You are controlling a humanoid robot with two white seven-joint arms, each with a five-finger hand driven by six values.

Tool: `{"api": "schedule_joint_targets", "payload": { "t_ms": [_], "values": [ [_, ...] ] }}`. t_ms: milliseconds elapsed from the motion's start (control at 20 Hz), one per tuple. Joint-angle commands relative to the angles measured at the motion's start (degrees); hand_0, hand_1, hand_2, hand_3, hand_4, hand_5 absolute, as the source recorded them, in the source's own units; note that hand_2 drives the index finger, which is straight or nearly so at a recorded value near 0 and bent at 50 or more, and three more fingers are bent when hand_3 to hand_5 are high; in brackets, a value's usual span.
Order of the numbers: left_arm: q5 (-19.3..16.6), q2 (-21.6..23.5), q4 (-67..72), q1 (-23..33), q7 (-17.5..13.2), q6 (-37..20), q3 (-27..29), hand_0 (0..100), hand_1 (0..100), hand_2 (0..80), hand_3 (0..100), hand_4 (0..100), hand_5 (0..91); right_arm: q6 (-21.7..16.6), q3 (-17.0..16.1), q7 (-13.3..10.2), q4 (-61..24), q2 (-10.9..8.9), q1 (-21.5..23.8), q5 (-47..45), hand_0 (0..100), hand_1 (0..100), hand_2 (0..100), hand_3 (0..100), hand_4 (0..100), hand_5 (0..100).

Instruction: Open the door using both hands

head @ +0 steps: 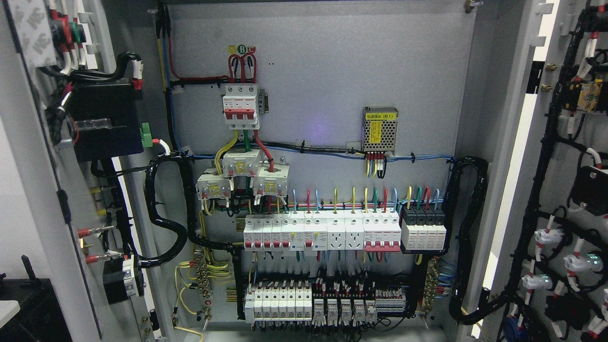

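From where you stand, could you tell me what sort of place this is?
Likely an electrical or industrial room: I face an open cabinet with breakers and a power supply, and wired doors swung aside. Neither hand is in view.

Red-toggled breaker point(241, 105) above rows of white breakers point(304, 232), beside meshed power supply point(379, 129).

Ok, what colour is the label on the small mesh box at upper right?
Yellow label on the mesh box, head view.
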Motion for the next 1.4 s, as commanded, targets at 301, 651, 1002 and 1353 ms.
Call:
{"api": "schedule_joint_targets", "payload": {
  "t_ms": [301, 651, 1002, 1353],
  "values": [
    [0.0, 0.0, -0.1, 0.0, 0.0, 0.3, 0.0, 0, 0, 0.0, 0, 3, 0.0, -0.1, 3.3, -0.3, 0.1, 3.22, -0.5, 0.4, 0, 0, 0, 0, 0, 0],
    [0.0, 0.0, 0.0, 0.0, 0.0, 0.3, 0.0, 0, 0, 0.0, 0, 3, 0.0, -0.8, 2.2, -5.3, 1.4, 2.52, -0.2, 3.3, 0, 0, 0, 0, 0, 0],
    [0.0, 0.0, -0.1, 0.0, 0.0, 0.3, 0.0, 0, 0, 0.0, 0, 3, 0.0, -2.9, -0.8, -10.3, 3.9, 0.42, 2.1, 3.4, 0, 0, 0, 0, 0, 0],
    [-0.4, -0.3, -7.4, 1.2, 0.0, -2.2, -2.0, 0, 0, 0.0, 0, 3, 0.0, -10.0, -3.8, -10.5, 5.0, -3.81, 5.9, 6.8, 0, 0, 0, 0, 0, 0]
  ]
}}
